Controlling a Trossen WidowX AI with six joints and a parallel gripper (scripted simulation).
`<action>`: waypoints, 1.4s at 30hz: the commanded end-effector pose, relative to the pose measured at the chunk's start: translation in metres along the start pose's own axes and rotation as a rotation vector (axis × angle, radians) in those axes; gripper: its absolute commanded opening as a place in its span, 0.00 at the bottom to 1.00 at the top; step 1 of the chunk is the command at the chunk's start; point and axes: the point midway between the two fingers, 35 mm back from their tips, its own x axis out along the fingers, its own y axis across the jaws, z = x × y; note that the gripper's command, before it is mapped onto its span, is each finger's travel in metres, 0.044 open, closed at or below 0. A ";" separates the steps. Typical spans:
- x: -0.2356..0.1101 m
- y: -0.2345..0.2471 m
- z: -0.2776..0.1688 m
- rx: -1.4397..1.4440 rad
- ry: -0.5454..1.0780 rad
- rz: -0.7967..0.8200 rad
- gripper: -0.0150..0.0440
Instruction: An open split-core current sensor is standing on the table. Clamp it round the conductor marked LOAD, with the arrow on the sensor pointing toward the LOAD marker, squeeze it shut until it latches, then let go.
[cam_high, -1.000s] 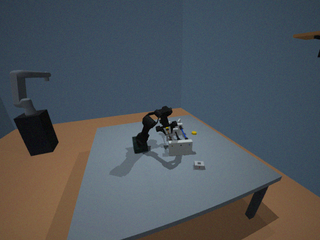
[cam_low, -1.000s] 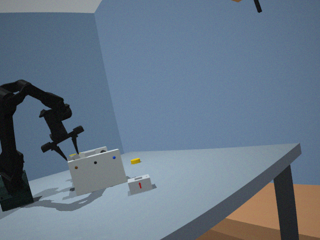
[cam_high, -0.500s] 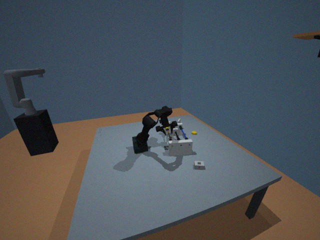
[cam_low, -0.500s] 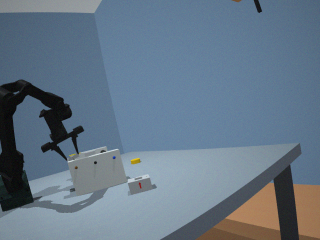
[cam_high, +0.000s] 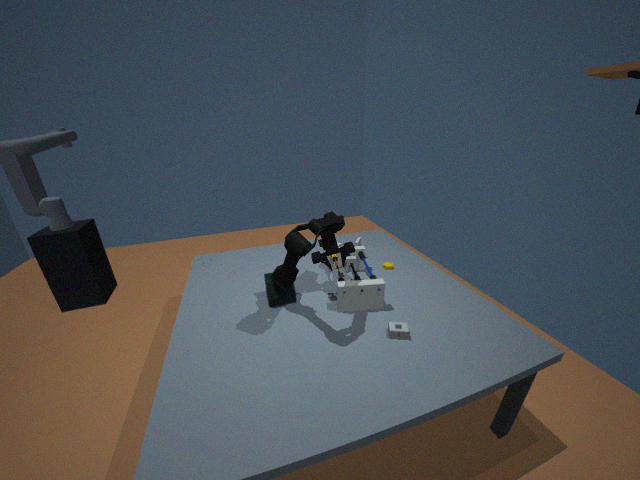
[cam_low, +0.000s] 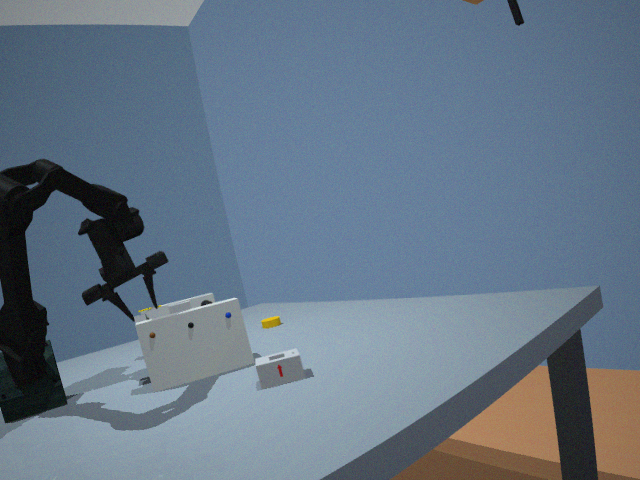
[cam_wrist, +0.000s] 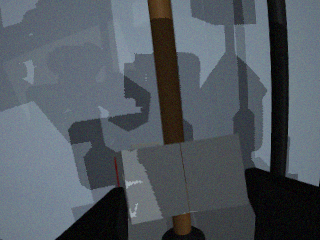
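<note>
A white fixture (cam_high: 361, 299) (cam_low: 196, 351) holds three conductors: brown (cam_wrist: 163, 47), black (cam_wrist: 276, 60) and blue (cam_high: 367, 266). Its front panel carries matching brown (cam_low: 151, 334), black (cam_low: 190, 325) and blue (cam_low: 227, 314) dots. My gripper (cam_high: 330, 262) (cam_low: 143, 311) (cam_wrist: 186, 188) reaches down into the fixture's left end and is shut on the grey current sensor (cam_wrist: 190, 176) (cam_low: 157, 311). The sensor sits around the brown conductor, and its two halves meet at a seam. A thin red mark shows on the sensor's left edge. I cannot see a LOAD marker.
A small grey box (cam_high: 398, 329) (cam_low: 279, 367) with a red arrow lies in front of the fixture. A yellow puck (cam_high: 388, 265) (cam_low: 270, 321) lies behind it to the right. The arm's base (cam_high: 279, 294) stands left of the fixture. A black block (cam_high: 72, 263) stands off the table at the left.
</note>
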 end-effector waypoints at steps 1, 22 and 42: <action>0.000 0.000 0.000 0.003 0.000 0.001 0.25; 0.005 -0.012 -0.001 0.000 0.005 0.210 0.25; 0.005 -0.012 -0.002 -0.003 0.005 0.200 1.00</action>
